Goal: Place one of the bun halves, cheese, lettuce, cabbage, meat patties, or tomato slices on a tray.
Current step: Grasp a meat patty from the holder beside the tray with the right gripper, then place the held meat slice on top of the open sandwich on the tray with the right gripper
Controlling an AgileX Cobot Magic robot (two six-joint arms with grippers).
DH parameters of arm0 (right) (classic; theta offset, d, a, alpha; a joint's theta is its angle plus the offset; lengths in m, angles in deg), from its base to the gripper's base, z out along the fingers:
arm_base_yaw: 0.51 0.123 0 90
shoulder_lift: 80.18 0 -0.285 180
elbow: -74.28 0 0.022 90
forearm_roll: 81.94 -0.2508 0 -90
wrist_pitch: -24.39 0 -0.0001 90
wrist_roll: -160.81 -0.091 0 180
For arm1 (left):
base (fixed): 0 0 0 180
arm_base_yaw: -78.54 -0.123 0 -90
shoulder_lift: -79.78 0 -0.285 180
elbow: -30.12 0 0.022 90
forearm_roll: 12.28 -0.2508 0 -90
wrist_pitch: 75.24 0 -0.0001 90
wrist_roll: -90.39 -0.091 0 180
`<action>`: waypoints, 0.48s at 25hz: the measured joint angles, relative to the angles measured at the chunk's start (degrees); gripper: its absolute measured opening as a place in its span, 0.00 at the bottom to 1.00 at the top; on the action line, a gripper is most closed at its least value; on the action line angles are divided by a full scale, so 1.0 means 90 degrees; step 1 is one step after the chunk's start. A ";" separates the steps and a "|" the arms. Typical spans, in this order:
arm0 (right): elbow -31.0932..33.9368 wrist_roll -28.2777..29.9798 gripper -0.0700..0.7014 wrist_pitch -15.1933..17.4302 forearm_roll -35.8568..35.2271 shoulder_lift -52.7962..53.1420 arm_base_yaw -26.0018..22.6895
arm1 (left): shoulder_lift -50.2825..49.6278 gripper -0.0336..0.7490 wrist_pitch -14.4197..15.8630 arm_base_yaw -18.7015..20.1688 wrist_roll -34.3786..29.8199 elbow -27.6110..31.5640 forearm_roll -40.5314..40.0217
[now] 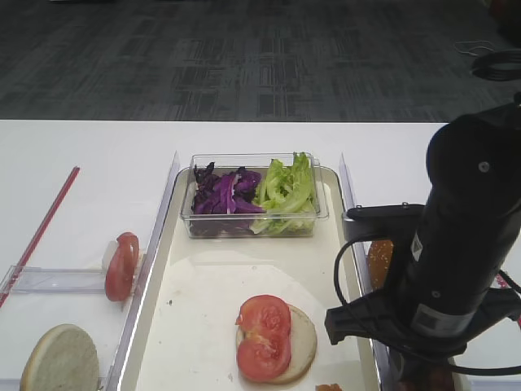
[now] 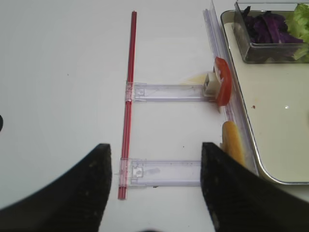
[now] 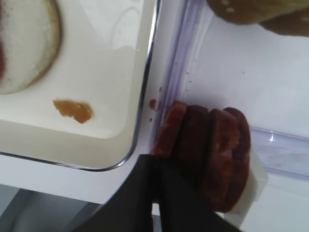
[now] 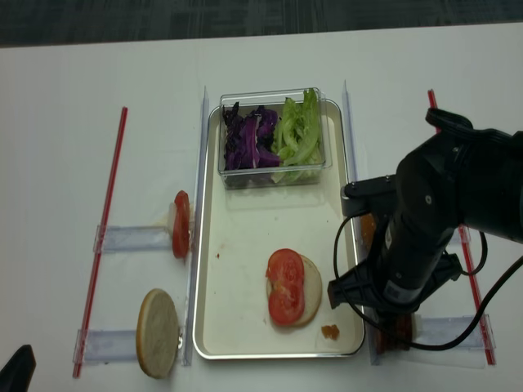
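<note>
Several meat patties [image 3: 217, 154] stand on edge in a clear rack just right of the tray [image 3: 111, 58]. My right gripper [image 3: 158, 162] is shut, its dark fingertips pinched on the lower edge of the leftmost patty. From overhead the right arm [image 1: 464, 244] hides the jaws and most of the patties [image 4: 400, 333]. On the tray [image 1: 212, 285] lies a pale bun half [image 1: 303, 346] with two tomato slices [image 1: 264, 334] on top. My left gripper [image 2: 155, 164] hangs open over the table left of the tray, holding nothing.
A clear box at the tray's far end holds cabbage [image 1: 224, 191] and lettuce [image 1: 285, 187]. Left racks carry a tomato slice [image 1: 122, 265] and a bun half [image 1: 61, 358]. A sesame bun [image 3: 251, 9] stands beyond the patties. A red rod [image 1: 41, 232] lies far left, and an orange smear [image 3: 72, 110] marks the tray.
</note>
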 joint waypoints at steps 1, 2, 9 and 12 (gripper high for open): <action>0.0000 0.0000 0.14 0.0000 0.0000 0.0000 0.0000 | 0.0000 0.58 0.0000 0.0000 0.0000 0.0000 0.0000; 0.0000 0.0031 0.14 0.0000 0.0000 0.0000 0.0000 | 0.0000 0.58 0.0000 0.0000 0.0000 0.0000 0.0000; 0.0000 0.0020 0.14 -0.0013 0.0000 0.0000 0.0000 | 0.0000 0.58 0.0000 0.0000 0.0000 0.0000 0.0000; 0.0000 0.0000 0.14 -0.0013 0.0025 0.0069 0.0000 | 0.0000 0.58 0.0000 0.0000 0.0000 0.0000 0.0000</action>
